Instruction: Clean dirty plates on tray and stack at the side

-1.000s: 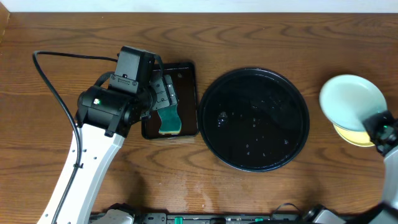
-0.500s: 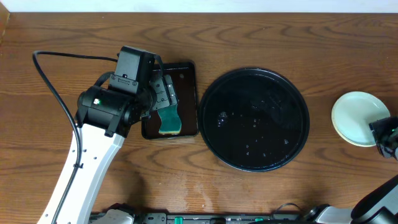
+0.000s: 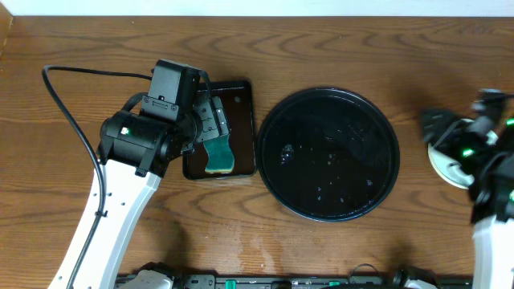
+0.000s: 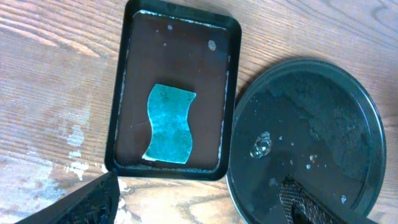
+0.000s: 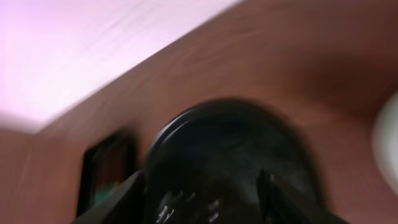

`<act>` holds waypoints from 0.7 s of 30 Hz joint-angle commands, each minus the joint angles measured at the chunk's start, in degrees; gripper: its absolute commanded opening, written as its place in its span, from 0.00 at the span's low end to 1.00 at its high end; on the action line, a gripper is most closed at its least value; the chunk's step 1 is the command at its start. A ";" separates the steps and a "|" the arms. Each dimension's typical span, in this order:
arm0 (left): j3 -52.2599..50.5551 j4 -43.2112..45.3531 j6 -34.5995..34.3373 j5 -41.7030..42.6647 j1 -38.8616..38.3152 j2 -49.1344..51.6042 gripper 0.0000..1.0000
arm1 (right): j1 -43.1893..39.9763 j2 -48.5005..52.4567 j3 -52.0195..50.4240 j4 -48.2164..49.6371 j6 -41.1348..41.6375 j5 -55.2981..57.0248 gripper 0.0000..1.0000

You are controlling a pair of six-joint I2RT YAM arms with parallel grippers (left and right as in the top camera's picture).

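The small round pale mint-white plate [image 3: 439, 158], held high a second ago, now lies low at the right side of the brown wooden table [image 3: 241, 233]. The right arm [image 3: 491, 172] is swung in over it, hiding most of it. The right gripper [image 5: 200, 186] no longer holds it, its fingers spread apart.

Table [image 3: 321, 241]: round tray [image 3: 277, 120], rectangular tray [image 3: 240, 100], plates [image 3: 442, 160]

No text, brand, number or sign can be read in any view; faint marks on the teal sponge [image 4: 169, 124] and a small pale label [image 3: 165, 102] on the left arm's housing are too small to be made out.
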 commanded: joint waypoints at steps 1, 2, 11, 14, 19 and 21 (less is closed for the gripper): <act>0.74 -0.20 0.57 -0.09 0.20 -0.17 0.83 | 8.85 -5.99 0.44 -1.01 -8.13 -1.81 0.99; 0.74 -0.20 0.57 -0.09 0.20 -0.17 0.83 | 11.21 -7.56 0.44 -1.01 -8.11 -1.60 0.99; 0.74 -0.20 0.57 -0.09 0.20 -0.17 0.83 | 19.96 -14.75 0.44 -1.55 -8.09 -1.90 0.99; 0.74 -0.20 0.57 -0.09 0.20 -0.17 0.83 | 19.89 -14.78 0.44 -3.67 -9.57 -0.70 0.99; 0.74 -0.20 0.57 -0.09 0.20 -0.17 0.83 | 20.46 -15.65 0.09 -5.66 -15.41 7.48 0.99; 0.74 -0.20 0.57 -0.09 0.20 -0.17 0.83 | 20.52 -17.92 -0.96 -5.35 -15.41 12.90 0.99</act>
